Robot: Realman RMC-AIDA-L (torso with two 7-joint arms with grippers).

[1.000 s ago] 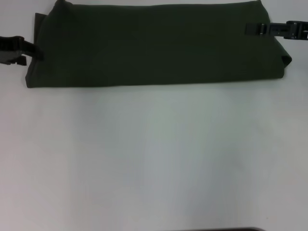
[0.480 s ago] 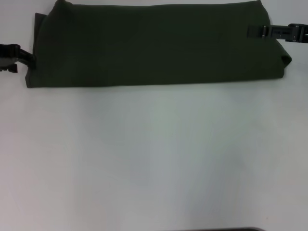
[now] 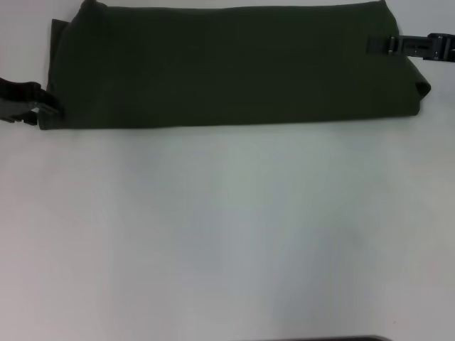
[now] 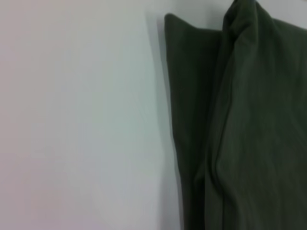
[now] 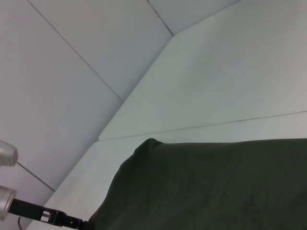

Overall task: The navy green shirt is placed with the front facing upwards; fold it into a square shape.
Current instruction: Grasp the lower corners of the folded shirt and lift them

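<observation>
The navy green shirt (image 3: 227, 67) lies folded into a long dark band across the far side of the white table; no lettering or collar shows. My left gripper (image 3: 51, 108) is at the band's near left corner, touching the cloth edge. My right gripper (image 3: 373, 45) reaches in over the band's right end, near the far edge. The left wrist view shows the shirt (image 4: 249, 124) as layered folds beside bare table. In the right wrist view the shirt (image 5: 216, 187) fills the lower part, and the left gripper (image 5: 57, 218) shows far off at its end.
The white table (image 3: 227, 234) stretches bare from the shirt toward me. A dark edge (image 3: 320, 338) shows at the very front. Pale wall panels (image 5: 72, 57) stand behind the table's far corner.
My left gripper has slid along the shirt's left end toward me, down to the near corner. The right gripper has drawn back slightly to the right. The shirt has not shifted.
</observation>
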